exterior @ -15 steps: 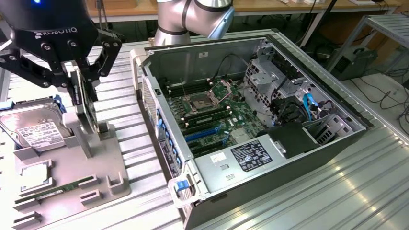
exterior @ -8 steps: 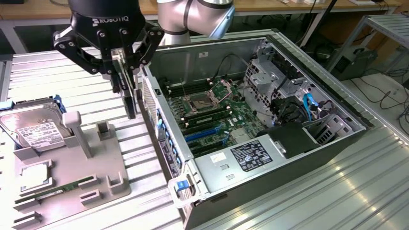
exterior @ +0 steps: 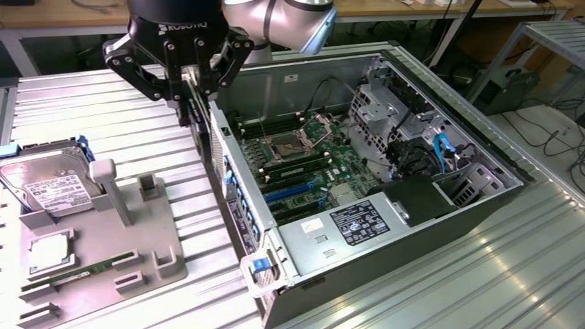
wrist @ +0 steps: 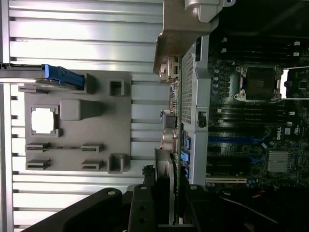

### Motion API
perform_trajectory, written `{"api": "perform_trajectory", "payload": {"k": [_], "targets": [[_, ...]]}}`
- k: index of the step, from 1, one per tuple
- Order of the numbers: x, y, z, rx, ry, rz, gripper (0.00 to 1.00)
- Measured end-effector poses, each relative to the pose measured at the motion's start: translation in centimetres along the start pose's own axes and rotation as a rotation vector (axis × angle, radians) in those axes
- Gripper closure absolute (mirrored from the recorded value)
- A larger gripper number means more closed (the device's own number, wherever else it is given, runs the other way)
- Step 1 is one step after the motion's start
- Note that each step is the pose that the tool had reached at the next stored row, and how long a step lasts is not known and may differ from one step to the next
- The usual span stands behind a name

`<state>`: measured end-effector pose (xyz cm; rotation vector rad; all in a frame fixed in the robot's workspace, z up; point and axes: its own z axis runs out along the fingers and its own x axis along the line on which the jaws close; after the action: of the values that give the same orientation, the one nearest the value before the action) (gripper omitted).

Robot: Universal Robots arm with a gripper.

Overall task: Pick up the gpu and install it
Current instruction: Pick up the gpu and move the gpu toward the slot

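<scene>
One thin card, the gpu (exterior: 194,110), hangs on edge between the two black fingers (exterior: 155,79) of the hand (exterior: 192,92), which are pressed in on its upper part and pinch it. The card points straight down from the hand, with its lower end reaching the top edge of the computer case (exterior: 412,205) on the exterior view's left. It is held up in the air, clear of the motherboard (exterior: 302,164) inside the case.

The wrist view looks down along the card. There the gpu (wrist: 166,176) shows edge-on as a narrow grey strip with a green side, running out from the hand (wrist: 169,195). It lines up just beside the perforated rear wall (wrist: 190,82) of the case. Whether it stands over the inside or the outside of that wall I cannot tell.

The case lies on its side, open, on the ribbed metal bench (exterior: 92,110). To the exterior view's left of the hand, a grey fixture tray (exterior: 146,253) sits on the bench. It carries a hard drive (exterior: 46,188), a square chip (exterior: 51,250) and a slim green RAM stick (exterior: 82,271), all well apart from the card.
</scene>
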<state>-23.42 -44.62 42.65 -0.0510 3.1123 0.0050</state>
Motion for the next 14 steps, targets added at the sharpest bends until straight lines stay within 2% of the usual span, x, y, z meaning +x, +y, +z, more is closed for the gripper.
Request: {"api": "perform_trajectory", "payload": {"k": [14], "targets": [[-2.6,-0.01,0.08,0.0,-0.0001,0.0,0.72]]}}
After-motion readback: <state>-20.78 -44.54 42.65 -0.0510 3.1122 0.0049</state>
